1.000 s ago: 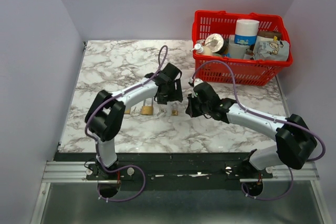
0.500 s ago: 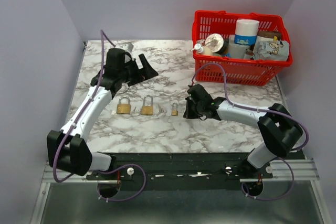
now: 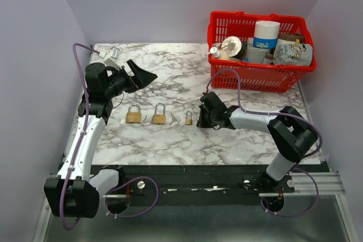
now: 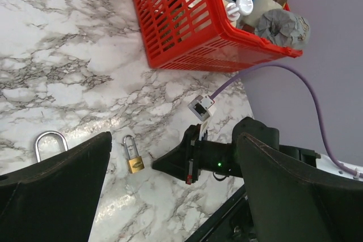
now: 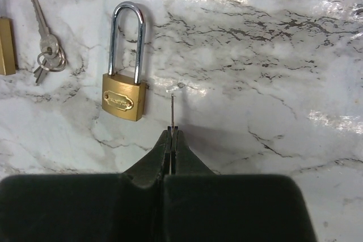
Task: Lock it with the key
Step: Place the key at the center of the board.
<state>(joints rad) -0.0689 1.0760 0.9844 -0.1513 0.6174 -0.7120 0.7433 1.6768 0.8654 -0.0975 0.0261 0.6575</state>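
Right gripper is closed tight, pinching a thin metal strip. The strip's tip sits just right of the small padlock, which lies flat on the marble table. Left gripper is wide open, empty, raised far left.

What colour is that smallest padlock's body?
The padlock body is brass-gold, best seen in the right wrist view.

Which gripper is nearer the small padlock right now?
Right. The right gripper, shut on the key, sits just beside the small padlock; the left gripper is open, far off toward the table's back-left.
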